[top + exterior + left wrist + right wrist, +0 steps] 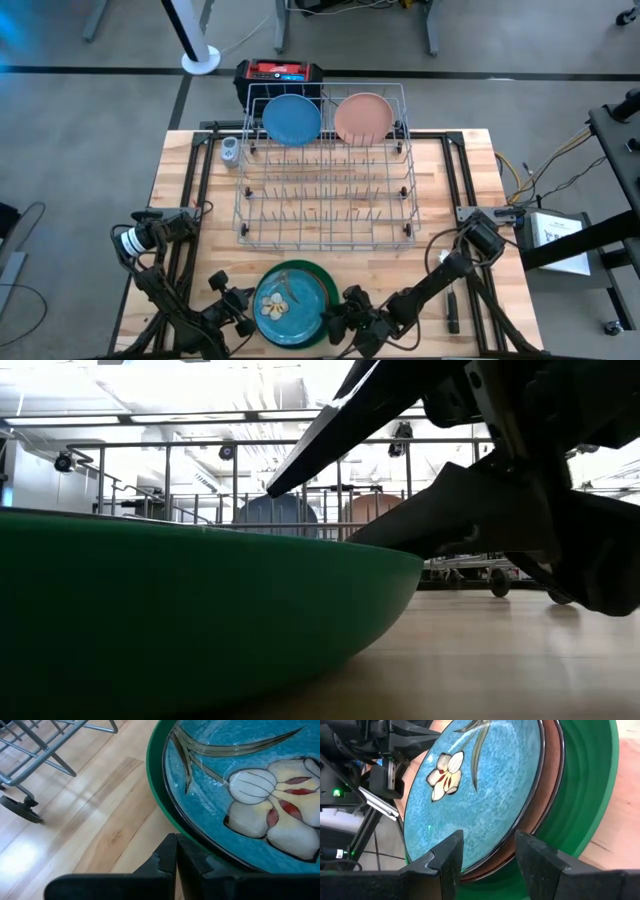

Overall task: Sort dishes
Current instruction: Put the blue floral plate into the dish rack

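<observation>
A large green plate [325, 290] lies flat near the table's near edge. In it is a brown-rimmed plate [547, 795], and on that a plate with a blue, flower-painted face [480, 785]. My left gripper [176, 847] is shut at the green plate's left rim [155, 780]. My right gripper [490, 855] is open at the stack's right side. One finger [447, 857] is over the blue face, the other [535, 860] is beside the brown rim, inside the green plate. A light blue plate [292, 118] and a pink plate [362, 117] stand on edge in the rack. My left gripper's shut fingertips [167, 855] stand against the green plate's outer rim [172, 827] on its left side, coming slanting down from the table's left. I cannot tell whether they touch it. My right gripper's fingers straddle the stacked plates' right rim [520, 832]. I cannot tell whether either finger touches.
The grey wire rack [325, 190] fills the table's middle and far part. A small grey object [231, 150] stands at its left, and a red-and-black box [280, 72] behind it. A dark stick-like thing [452, 312] lies near the right front. Bare wood shows either side of the stack.
</observation>
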`<state>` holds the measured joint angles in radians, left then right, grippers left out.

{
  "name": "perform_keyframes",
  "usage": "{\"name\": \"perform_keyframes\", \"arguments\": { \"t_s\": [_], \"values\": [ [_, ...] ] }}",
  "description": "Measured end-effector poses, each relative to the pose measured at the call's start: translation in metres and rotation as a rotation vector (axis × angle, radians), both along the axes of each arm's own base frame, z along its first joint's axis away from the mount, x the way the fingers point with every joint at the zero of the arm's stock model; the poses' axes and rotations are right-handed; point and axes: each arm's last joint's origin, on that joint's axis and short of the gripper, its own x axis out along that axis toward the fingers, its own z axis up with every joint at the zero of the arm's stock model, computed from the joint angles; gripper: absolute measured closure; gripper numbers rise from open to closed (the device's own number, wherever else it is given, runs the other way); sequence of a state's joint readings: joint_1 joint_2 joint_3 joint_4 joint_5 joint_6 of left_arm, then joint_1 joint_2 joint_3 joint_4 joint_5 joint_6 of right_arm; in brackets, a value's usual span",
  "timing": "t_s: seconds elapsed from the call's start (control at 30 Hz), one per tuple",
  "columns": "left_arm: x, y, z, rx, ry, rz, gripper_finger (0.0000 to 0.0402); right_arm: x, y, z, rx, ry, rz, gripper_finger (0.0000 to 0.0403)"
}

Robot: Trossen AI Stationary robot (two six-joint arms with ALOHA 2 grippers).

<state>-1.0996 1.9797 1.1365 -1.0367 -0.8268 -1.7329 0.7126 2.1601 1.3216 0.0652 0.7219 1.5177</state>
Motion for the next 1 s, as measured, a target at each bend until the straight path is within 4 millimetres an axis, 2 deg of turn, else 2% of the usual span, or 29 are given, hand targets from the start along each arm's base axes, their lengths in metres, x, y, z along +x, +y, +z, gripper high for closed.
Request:
{"name": "perform_keyframes", "arguments": {
  "t_s": [0.27, 0.57, 1.0],
  "values": [
    [0.001, 0.002, -0.002, -0.003, -0.006, 0.004, 0.0401, 0.004, -0.005, 0.0, 0.006, 0.014, 0.007, 0.0233],
    [0.002, 0.007, -0.02, -0.058, -0.025, -0.011, 0.0401, 0.009, -0.011, -0.001, 0.021, 0.029, 0.01, 0.0233],
    [0.004, 0.007, -0.02, -0.058, -0.011, -0.023, 0.0401, 0.013, -0.016, -0.001, 0.025, 0.038, 0.014, 0.0233]
  ]
}}
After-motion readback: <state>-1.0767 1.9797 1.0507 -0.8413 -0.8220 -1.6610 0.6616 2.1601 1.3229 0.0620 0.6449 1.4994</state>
